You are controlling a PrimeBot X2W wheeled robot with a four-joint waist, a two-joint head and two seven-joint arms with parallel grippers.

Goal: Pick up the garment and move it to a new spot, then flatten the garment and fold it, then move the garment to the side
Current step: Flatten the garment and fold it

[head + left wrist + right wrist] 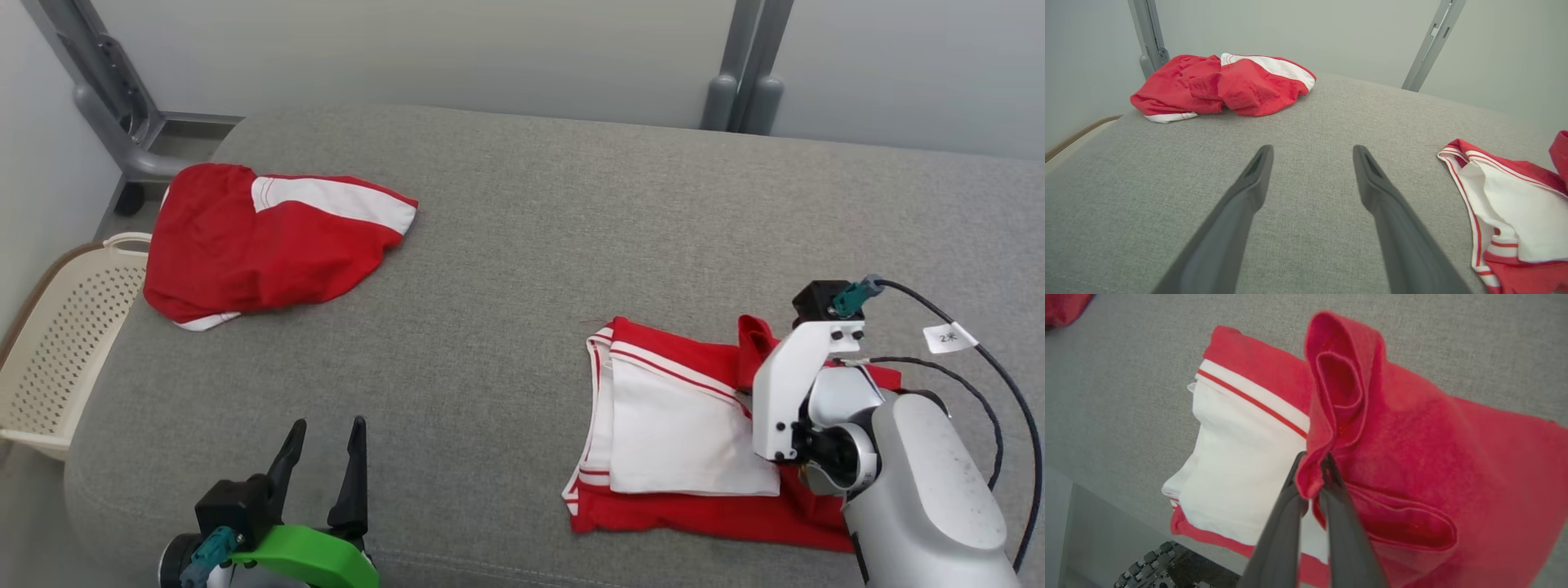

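Observation:
The garment (678, 425), red with white panels and stripes, lies partly folded on the right of the grey cushion (522, 245). In the right wrist view my right gripper (1312, 461) is shut on a raised red fold of the garment (1241, 457), which stands up between the fingers. From the head, the white wrist (804, 392) covers those fingers. My left gripper (326, 425) hovers open near the cushion's front left with nothing between its fingers (1257, 171). The garment's edge (1515, 204) lies off to its right.
A second red and white garment (261, 245) lies crumpled at the cushion's back left (1224, 85). A cream perforated basket (57, 351) stands on the floor beside the left edge. Grey metal posts (747, 82) rise behind the cushion. Bare cushion lies between the two garments.

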